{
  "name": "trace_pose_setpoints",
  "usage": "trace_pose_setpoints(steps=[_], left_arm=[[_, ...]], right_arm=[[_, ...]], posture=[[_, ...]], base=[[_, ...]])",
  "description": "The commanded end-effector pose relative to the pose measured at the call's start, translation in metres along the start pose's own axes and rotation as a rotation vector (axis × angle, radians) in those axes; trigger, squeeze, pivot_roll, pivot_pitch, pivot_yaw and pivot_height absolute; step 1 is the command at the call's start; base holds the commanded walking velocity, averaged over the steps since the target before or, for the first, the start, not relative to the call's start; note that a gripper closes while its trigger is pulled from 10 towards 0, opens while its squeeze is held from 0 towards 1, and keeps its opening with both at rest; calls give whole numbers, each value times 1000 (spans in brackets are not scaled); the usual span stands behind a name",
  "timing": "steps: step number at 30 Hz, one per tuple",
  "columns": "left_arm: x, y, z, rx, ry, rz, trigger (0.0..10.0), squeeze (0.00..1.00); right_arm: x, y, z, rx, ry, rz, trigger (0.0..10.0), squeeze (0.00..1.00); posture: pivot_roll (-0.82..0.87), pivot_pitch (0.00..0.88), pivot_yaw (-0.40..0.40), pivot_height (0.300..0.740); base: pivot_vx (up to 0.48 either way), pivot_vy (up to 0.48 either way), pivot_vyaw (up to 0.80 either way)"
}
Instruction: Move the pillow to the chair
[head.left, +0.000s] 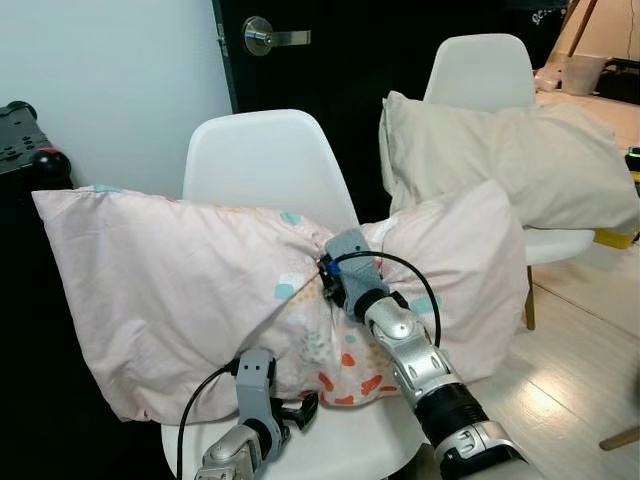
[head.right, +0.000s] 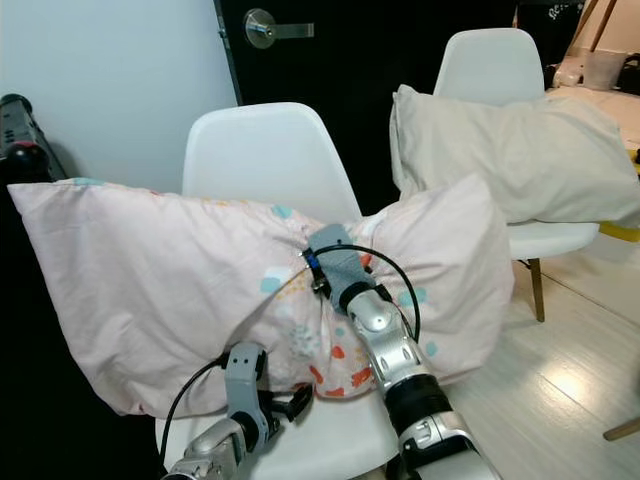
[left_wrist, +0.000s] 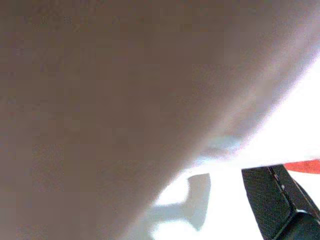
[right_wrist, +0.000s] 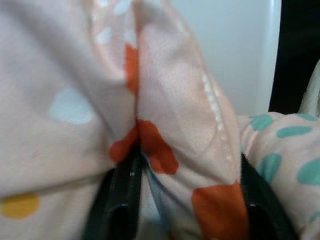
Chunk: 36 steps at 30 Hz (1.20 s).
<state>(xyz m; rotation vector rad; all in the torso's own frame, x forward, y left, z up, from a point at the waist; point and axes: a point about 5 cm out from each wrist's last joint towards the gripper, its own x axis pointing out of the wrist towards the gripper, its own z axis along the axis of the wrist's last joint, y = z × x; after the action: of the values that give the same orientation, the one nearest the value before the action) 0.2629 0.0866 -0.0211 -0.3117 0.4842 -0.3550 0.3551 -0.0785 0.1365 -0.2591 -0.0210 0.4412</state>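
1. The pillow (head.left: 180, 290) is long and soft, pale pink with scattered teal, orange and yellow spots
2. It lies crosswise over the seat of the chair (head.left: 268, 160), its ends overhanging both sides
3. Its middle is bunched into deep folds, the fabric pinched together there
4. The chair is white moulded plastic with a rounded back, standing before a pale wall and a dark door
5. The pillow leans against the chair's back, covering its lower part
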Motion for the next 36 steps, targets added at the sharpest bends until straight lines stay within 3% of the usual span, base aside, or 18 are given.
trace_pose_setpoints(steps=[1,5,11,16,17,18,19,22,25,27,29,31,33,34,35,36], left_arm=[[1,1,4,7,-19,8,10000,0],[0,2,4,14,-18,21,10000,0],[-2,10,4,-2,-21,65,10000,0],[-3,12,4,-3,-25,82,10000,0],[-3,14,7,-13,-37,100,10000,0],[-2,15,8,-21,-45,112,10000,0],[-1,16,14,-38,-68,124,10000,0],[5,13,29,-58,-132,119,10000,0],[13,2,52,-58,-230,68,10000,0],[15,-5,61,-54,-278,37,10000,0],[16,-7,64,-53,-296,25,10000,0],[14,-14,64,-34,-325,-8,10000,0],[14,-14,64,-34,-325,-8,10000,0],[12,-17,58,-20,-328,-19,10000,0],[12,-17,58,-20,-328,-19,10000,0],[7,-14,50,-18,-323,-10,10000,0]], right_arm=[[1,-2,3,55,-15,4,10000,1000],[2,-11,10,81,-48,-22,10000,1000],[-2,-49,33,201,-173,-110,10000,1000],[-6,-63,45,292,-250,-150,10000,1000],[-7,-65,50,334,-286,-145,10000,769],[-9,-66,54,360,-311,-139,10000,769],[-9,-66,53,360,-308,-137,10000,0],[-10,-62,45,318,-256,-125,10000,0],[-11,-54,25,201,-143,-107,10000,0],[-12,-48,16,190,-103,-82,10000,0],[-13,-46,12,191,-86,-73,10000,0],[-15,-33,-9,154,39,-41,10000,0],[-15,-33,-9,154,39,-41,10000,0],[-17,-22,-19,174,78,2,10000,0],[-17,-22,-19,174,78,2,10000,0],[-19,-14,-18,237,43,64,10000,0]], posture=[[79,0,34,480],[79,0,34,480],[76,0,35,480],[73,0,35,480],[73,0,35,480],[70,0,35,480],[69,0,35,480],[69,0,35,480],[62,0,36,480],[60,0,38,480],[60,0,38,480],[58,0,38,480],[58,0,38,480],[62,0,38,480],[62,0,38,480],[67,0,37,480]], base=[[0,0,0],[0,0,0],[0,0,0],[0,0,0],[0,0,0],[0,0,0],[0,0,0],[0,0,0],[0,0,0],[0,0,0],[0,0,0],[0,0,0],[0,0,0],[0,0,0],[0,0,0],[0,0,0]])
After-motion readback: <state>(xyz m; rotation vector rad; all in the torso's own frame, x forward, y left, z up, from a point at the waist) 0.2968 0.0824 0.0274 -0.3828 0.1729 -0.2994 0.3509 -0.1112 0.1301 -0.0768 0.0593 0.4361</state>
